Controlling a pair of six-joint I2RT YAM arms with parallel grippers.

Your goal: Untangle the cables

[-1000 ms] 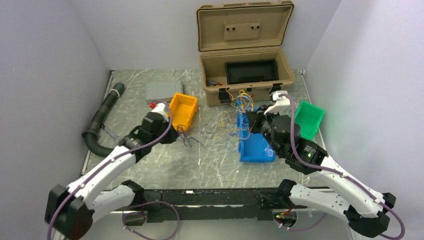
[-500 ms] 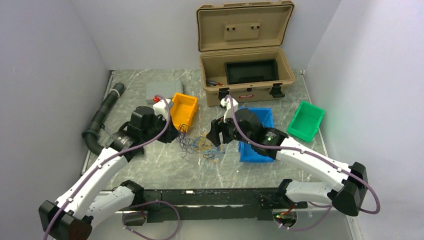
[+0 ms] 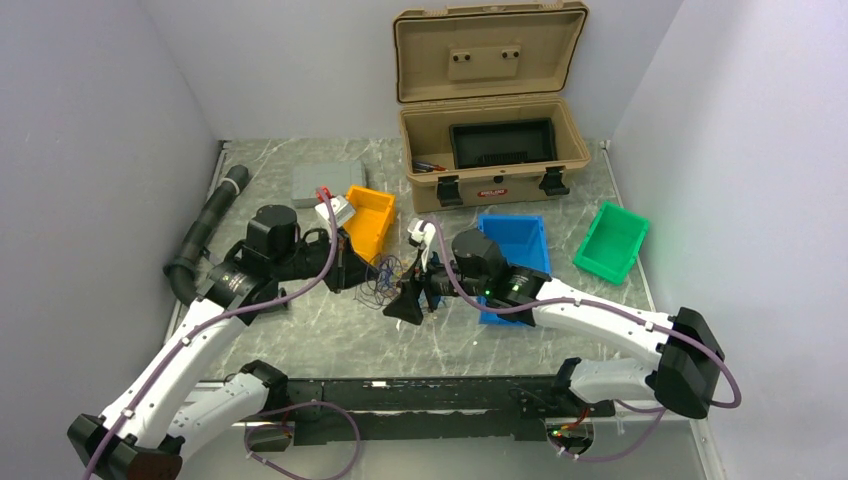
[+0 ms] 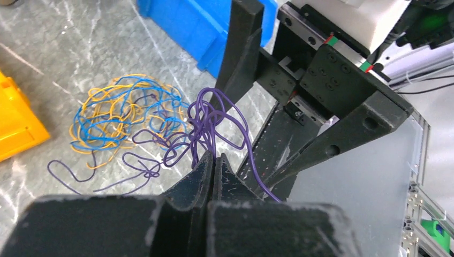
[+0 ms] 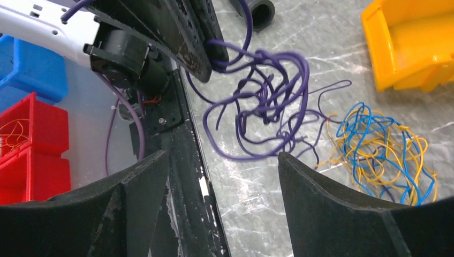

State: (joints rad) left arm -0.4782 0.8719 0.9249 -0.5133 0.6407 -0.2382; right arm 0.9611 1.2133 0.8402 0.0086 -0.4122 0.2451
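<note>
From above, the cables [image 3: 386, 278] lie in a small messy pile on the table [image 3: 300, 335], between the orange bin [image 3: 368, 222] and the blue bin [image 3: 515, 262]. The left gripper [image 3: 366, 274] holds purple wires up from the pile, high over the table. The right gripper [image 3: 406, 303] is just beside the pile on the near side, well above the table. From this far up, you cannot tell how the fingers stand.

The left wrist camera looks down its own fingers [image 4: 201, 171]. They are pressed tight together, and the purple wires [image 4: 204, 120] are pinched between the tips. The purple wires rise in a knot of loops right above the tips, and one strand hangs down to the right. The blue and yellow bunch [image 4: 122, 113] lies flat on the table to the left, well away from the tips. A few purple loops run into it. One black finger [image 4: 243, 59] of the right gripper stands just behind the purple knot.

The right wrist camera shows its own two fingers [image 5: 140, 198] spread wide apart, with nothing between them. The purple wires [image 5: 263, 101] hang beyond the gap, out past the tips, held up by the left gripper [image 5: 210, 51]. The blue and yellow bunch [image 5: 383, 151] lies on the table to the right, near the orange bin [image 5: 412, 45].
</note>
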